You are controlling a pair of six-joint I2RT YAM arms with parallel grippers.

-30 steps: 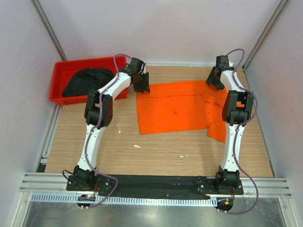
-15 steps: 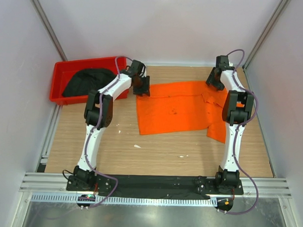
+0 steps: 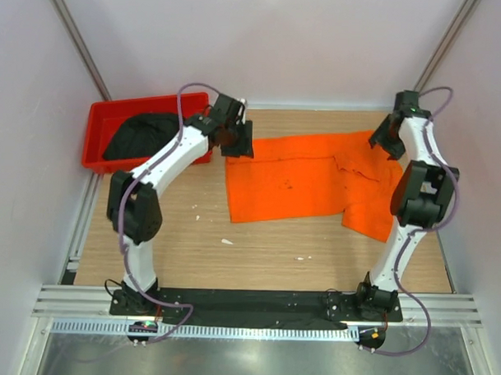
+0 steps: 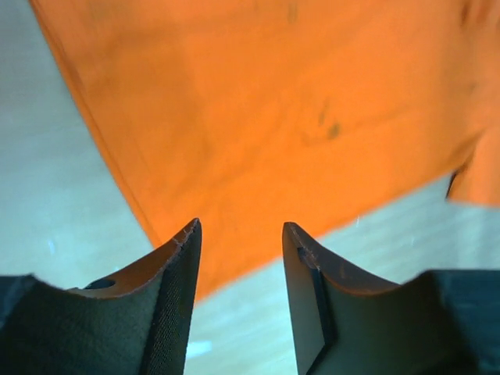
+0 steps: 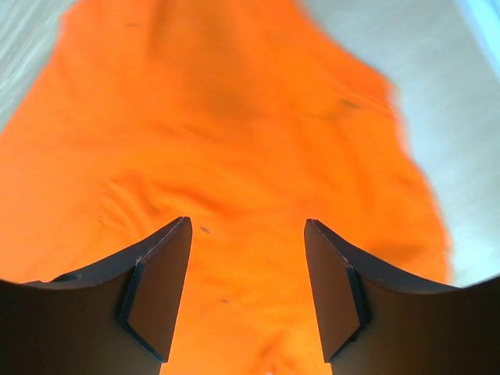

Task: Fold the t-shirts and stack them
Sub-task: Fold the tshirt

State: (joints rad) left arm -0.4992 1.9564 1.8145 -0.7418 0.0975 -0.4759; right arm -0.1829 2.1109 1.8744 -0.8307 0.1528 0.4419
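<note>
Your orange t-shirt [image 3: 304, 177] partly folded on desk [image 3: 257, 245] mid-frame, black t-shirt [image 3: 145, 134] in red bin [image 3: 100, 120] upper left, your left claw [image 3: 235, 147] jaws apart over its upper-left corner, right claw [image 3: 384, 141] jaws apart over upper-right edge, neither gripping.

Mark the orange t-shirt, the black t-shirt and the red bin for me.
orange t-shirt [image 3: 292, 185]: top view, centre of its body.
black t-shirt [image 3: 144, 134]: top view, middle of the bundle.
red bin [image 3: 100, 129]: top view, bare floor at its left end.

The orange t-shirt [image 3: 304, 177] lies partly folded on the bench [image 3: 257, 245], right of the red bin [image 3: 101, 116]; the black t-shirt [image 3: 141, 134] sits crumpled inside it.
</note>
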